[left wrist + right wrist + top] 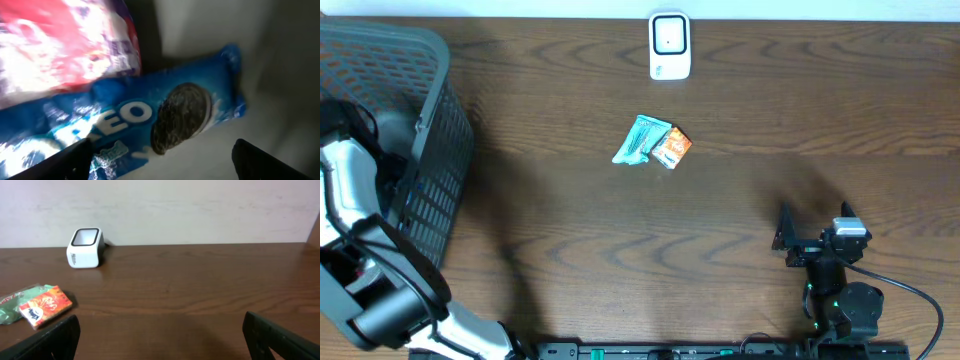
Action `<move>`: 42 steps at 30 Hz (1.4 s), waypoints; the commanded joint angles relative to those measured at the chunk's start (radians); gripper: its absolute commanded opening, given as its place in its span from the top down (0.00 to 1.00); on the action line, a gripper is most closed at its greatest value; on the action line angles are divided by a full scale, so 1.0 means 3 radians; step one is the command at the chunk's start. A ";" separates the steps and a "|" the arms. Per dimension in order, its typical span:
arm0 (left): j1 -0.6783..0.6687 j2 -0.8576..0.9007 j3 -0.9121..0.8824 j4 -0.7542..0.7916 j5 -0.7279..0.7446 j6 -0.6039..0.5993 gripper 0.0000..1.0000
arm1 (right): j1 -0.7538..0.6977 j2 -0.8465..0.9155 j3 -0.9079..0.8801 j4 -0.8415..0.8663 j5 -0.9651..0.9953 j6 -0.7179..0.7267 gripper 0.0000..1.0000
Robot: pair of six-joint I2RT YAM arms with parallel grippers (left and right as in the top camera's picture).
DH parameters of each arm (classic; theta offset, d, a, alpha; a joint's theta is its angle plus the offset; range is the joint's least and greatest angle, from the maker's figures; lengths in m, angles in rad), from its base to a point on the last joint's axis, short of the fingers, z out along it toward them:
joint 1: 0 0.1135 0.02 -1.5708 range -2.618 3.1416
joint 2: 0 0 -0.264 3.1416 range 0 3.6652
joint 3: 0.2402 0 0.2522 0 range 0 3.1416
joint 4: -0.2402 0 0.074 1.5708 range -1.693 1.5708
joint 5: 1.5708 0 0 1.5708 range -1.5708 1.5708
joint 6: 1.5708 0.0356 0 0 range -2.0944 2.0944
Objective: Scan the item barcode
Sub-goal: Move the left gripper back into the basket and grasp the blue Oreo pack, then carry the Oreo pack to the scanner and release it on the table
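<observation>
BASKET PICK: The left arm [345, 190] reaches into the grey basket [430, 150] at the left end of the bench [740, 220]. The left jaws are spread wide and grip nothing, poised on either side of a blue Oreo pack [150, 120] on the basket floor. A red-and-purple packet [65, 45] lies against the pack's long side.

The cleanest grip looks to be across the pack's narrow width, towards the end printed with the biscuit and clear of the neighbouring packet. A straight lift would then clear the basket wall. No barcode shows on this face, so the pack may need turning before it faces the white scanner [669, 45] at the far centre. A teal packet [640, 140] and an orange packet [672, 148] lie mid-bench, just short of the scanner. The right jaws, near right, stand open and empty.
</observation>
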 commanded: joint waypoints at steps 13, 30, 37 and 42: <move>-0.0006 0.0649 -0.0056 0.0183 -0.0348 0.0717 0.63 | -0.0042 -0.0018 -0.0005 -0.0014 -0.0006 -0.0038 0.01; -0.0027 -0.0432 0.0309 0.0395 0.1061 0.0186 0.93 | -0.0042 -0.0018 -0.0005 -0.0014 -0.0006 -0.0038 0.01; -0.0031 -0.1278 0.0309 0.0715 0.1808 0.0023 0.93 | -0.0042 -0.0018 -0.0005 -0.0014 -0.0006 -0.0038 0.01; -0.0076 -0.1752 0.0309 0.0806 0.1975 -0.0071 0.92 | -0.0042 -0.0018 -0.0005 -0.0014 -0.0006 -0.0038 0.01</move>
